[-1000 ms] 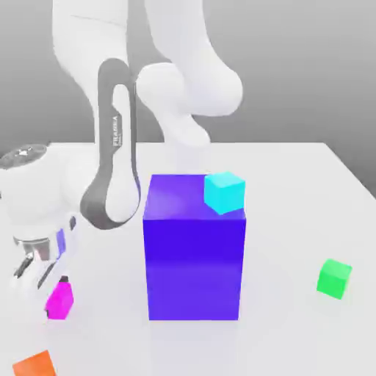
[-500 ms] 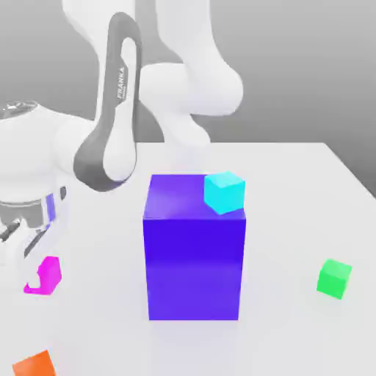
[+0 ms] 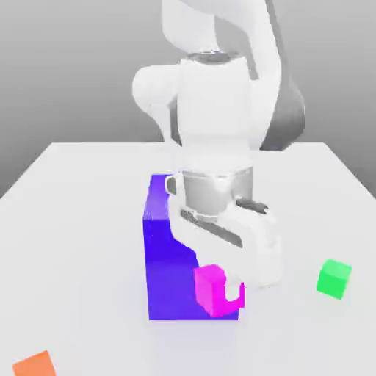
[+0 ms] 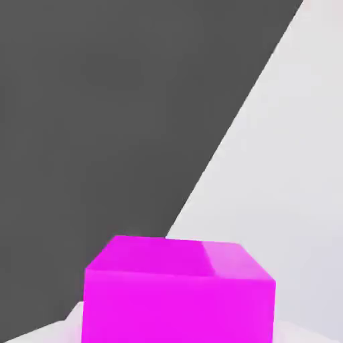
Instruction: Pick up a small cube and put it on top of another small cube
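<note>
A small magenta-pink cube (image 3: 211, 289) is clamped in the tool (image 3: 220, 292) of a white robot arm, whose fingers are closed on it, held in the air above the white desk (image 3: 81, 220). Directly behind the tool stands a big blue-purple block (image 3: 163, 257). A green cube (image 3: 334, 278) and an orange cube (image 3: 34, 364) lie on the desk well apart from the tool, on opposite sides.

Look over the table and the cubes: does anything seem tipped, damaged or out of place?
Nothing stands out. The pink cube is off the table, held in the shut claw in front of the big blue block. The green cube and orange cube sit flat on the table, undamaged.
</note>
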You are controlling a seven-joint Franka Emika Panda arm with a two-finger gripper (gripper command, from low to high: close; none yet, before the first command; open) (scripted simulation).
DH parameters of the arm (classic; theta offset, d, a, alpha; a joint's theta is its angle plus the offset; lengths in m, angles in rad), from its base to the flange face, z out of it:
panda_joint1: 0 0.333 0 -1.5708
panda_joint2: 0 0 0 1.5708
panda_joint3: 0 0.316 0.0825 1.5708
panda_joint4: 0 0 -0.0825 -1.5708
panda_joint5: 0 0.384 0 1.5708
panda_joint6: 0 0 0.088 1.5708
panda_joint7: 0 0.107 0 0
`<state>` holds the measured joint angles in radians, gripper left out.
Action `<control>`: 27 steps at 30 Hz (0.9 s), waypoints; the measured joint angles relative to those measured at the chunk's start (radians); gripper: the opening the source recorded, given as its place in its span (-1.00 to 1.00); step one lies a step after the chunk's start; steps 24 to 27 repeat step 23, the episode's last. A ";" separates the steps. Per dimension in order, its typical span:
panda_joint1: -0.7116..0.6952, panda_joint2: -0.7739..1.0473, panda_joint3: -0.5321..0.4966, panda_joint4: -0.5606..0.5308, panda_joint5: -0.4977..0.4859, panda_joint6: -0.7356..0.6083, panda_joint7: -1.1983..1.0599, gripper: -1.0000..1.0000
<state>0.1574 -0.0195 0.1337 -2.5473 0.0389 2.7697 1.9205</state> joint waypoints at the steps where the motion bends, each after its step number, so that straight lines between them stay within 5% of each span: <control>1: 0.048 -0.008 0.022 -0.005 -0.012 -0.007 0.026 -1.00; 14: 0.336 -0.007 0.163 -0.120 -0.029 -0.104 0.238 -1.00; 19: 0.357 0.150 0.121 -0.121 -0.140 0.027 0.329 -1.00; 20: 0.367 0.185 0.105 -0.119 -0.167 0.057 0.349 1.00; 27: 0.367 0.185 0.105 -0.119 -0.167 0.057 0.349 1.00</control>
